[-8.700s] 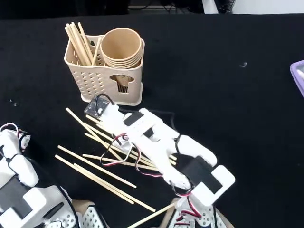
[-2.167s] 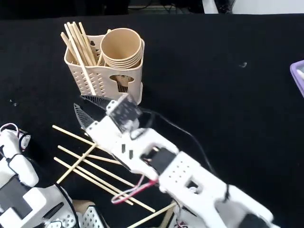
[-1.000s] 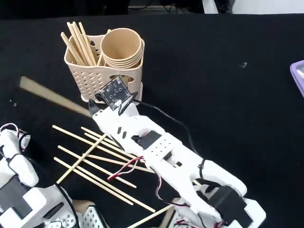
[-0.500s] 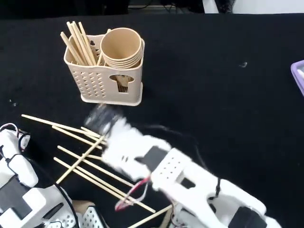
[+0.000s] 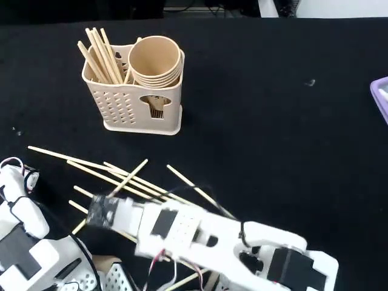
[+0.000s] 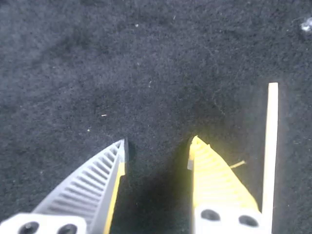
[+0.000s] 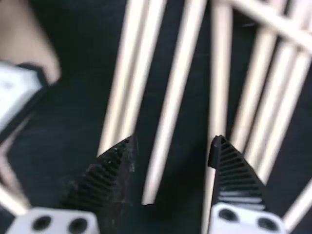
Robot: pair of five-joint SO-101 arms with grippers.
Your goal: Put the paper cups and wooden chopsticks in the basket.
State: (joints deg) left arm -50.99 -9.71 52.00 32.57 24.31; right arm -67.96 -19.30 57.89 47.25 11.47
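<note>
We see our right claw (image 7: 173, 142) spread wide above loose chopsticks (image 7: 173, 97) on the desk (image 5: 273, 133); left claw (image 6: 156, 145) gapes empty. Cups (image 5: 155, 57) and more chopsticks stand in the basket (image 5: 130, 106).

Likely a robotics lab bench: a black cloth-covered table (image 5: 285, 157) and a white robot arm (image 5: 206, 233) with exposed wiring

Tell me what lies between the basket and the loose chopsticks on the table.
Nothing: in the high view, only bare black table separates the basket from the nearest loose chopsticks.
</note>
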